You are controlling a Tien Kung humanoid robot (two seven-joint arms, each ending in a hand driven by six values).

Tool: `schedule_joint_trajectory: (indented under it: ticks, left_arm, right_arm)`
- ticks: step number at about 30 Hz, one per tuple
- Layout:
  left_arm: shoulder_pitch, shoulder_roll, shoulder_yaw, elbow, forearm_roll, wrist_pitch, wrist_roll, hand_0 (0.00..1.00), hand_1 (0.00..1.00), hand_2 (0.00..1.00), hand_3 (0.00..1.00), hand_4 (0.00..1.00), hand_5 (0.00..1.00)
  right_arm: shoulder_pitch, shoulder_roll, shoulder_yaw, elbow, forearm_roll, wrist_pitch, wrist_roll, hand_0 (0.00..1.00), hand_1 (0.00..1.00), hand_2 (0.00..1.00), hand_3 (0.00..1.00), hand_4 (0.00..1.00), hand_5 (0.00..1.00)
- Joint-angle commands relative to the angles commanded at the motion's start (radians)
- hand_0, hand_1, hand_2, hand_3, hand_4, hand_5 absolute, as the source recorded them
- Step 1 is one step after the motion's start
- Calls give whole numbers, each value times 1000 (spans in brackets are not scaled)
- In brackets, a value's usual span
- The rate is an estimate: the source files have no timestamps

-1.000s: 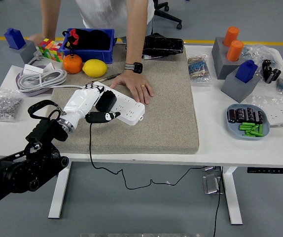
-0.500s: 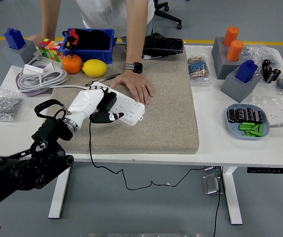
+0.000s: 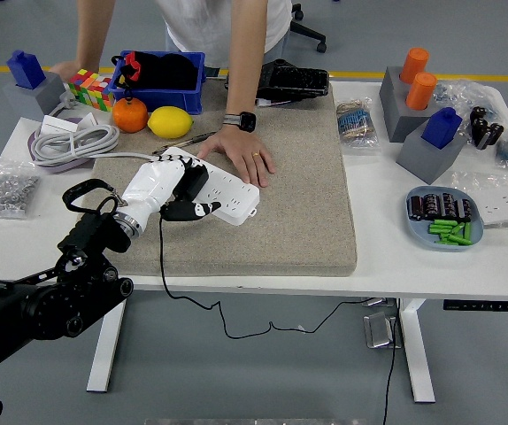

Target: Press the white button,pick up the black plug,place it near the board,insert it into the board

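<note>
A white power strip (image 3: pixel 227 193) lies on the tan mat (image 3: pixel 280 195), its far end held down by a person's hand (image 3: pixel 241 150). My left hand (image 3: pixel 183 199), with a white shell and black fingers, is shut on the black plug (image 3: pixel 192 181), which rests on top of the strip near its left end. The plug's black cable (image 3: pixel 163 266) hangs down over the table's front edge. I cannot make out the strip's white button. My right hand is out of view.
An orange (image 3: pixel 131 114), a lemon (image 3: pixel 170 121), a blue bin (image 3: pixel 159 81), a colour cube (image 3: pixel 91 88) and a coiled grey cable (image 3: pixel 77 142) sit at the back left. A bag of screws (image 3: pixel 8 188) lies left. Grey blocks (image 3: pixel 431 142) and a blue dish (image 3: pixel 444 217) stand right.
My left hand moved slightly down with the plug, bringing it down onto the strip. In the last half second it has held still. The person's hand has not moved.
</note>
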Motion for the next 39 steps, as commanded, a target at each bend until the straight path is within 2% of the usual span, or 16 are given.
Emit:
schedule_joint_trajectory:
  ticks: [24,30,31,35,39]
  left_arm:
    - [-10,-35,15,49,-30,-7,3,889,870,782,724,894,553]
    - [-7,-22,-27,19,-19,3,-8,889,876,783,725,893,554]
    - [-6,-18,-43,11,-16,7,-11,898,887,804,750,893,556]
    - [-3,-6,-98,-10,-10,13,-15,898,887,804,750,893,556]
    - [-7,0,-131,-4,-15,12,-14,905,885,805,774,891,560]
  right_arm:
    - [-1,2,0,-1,0,0,-1,681,588,583,574,630,316]
    - [-3,2,4,0,-1,0,-1,679,588,583,575,630,316]
    - [-3,2,4,0,-1,0,-1,680,588,583,574,630,316]
    - [-4,3,4,0,-2,0,-1,680,588,583,574,630,316]
    - [-3,3,4,0,-1,1,-1,680,588,583,574,631,316]
